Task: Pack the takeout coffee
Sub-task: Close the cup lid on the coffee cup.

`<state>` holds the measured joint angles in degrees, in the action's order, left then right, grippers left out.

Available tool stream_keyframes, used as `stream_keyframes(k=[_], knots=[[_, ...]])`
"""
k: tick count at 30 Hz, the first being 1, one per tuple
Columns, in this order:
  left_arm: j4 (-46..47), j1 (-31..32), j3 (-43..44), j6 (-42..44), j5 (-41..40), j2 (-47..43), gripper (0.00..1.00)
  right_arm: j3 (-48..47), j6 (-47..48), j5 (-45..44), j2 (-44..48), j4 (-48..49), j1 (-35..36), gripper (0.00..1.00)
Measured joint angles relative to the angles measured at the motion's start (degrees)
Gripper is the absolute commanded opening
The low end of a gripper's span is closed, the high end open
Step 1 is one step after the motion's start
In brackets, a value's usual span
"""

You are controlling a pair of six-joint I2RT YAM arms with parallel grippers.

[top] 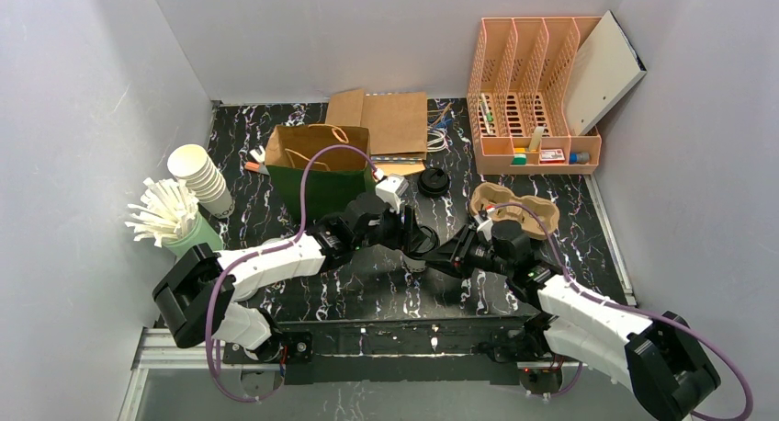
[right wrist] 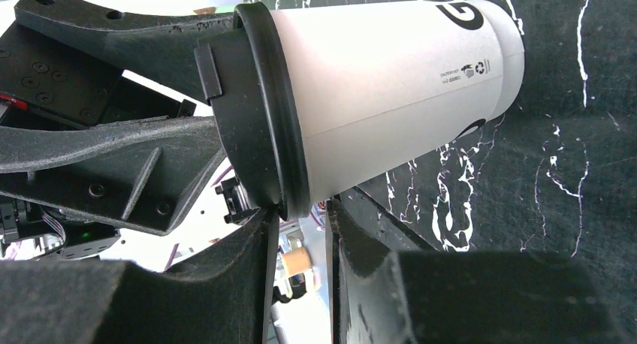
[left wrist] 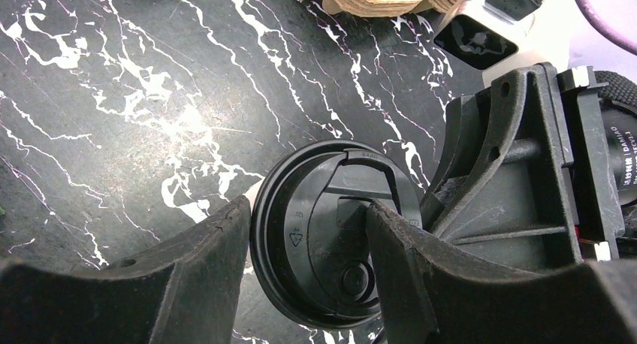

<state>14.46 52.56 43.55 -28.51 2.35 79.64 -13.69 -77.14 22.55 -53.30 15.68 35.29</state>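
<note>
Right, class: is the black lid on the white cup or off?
On. The black lid caps the rim of the white cup in the right wrist view; whether it is fully snapped down, cannot tell.

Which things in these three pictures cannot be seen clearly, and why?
Right wrist view: cup logo curves out of sight round its side; small print too tiny to read.
Left wrist view: cup body hidden beneath lid.
Top view: cup mostly hidden between left gripper and right gripper.
</note>
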Motion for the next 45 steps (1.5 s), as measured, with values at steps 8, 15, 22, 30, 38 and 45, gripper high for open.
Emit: stream_keyframes(k=[8, 15, 22, 30, 38, 45], knots=[[1.3, 0.0, -0.9, 0.0, -0.4, -0.1, 0.55, 0.0, -0.1, 0.6, -2.0, 2.1, 0.0, 0.35], [2.3, 0.0, -1.6, 0.0, -0.8, -0.2, 0.55, 0.0, -0.7, 0.6, -2.7, 2.6, 0.1, 0.33], [4.7, -0.1, -2.8, -0.1, -1.1, -0.2, 0.54, 0.0, -1.4, 0.7, -4.2, 4.0, 0.1, 0.31], [7.1, -0.3, -4.2, -0.4, -1.4, -0.3, 0.54, -0.1, -2.1, 0.7, -6.4, 5.4, 0.1, 0.31], [6.6, -0.3, -3.9, -0.2, -1.8, -0.3, 0.54, -1.4, -1.4, 0.9, -6.8, 3.5, 0.1, 0.36], [0.0, -0.3, 0.9, 0.9, -2.4, 1.0, 0.55, -7.5, 4.1, -2.1, -4.0, -10.5, 0.1, 0.44]])
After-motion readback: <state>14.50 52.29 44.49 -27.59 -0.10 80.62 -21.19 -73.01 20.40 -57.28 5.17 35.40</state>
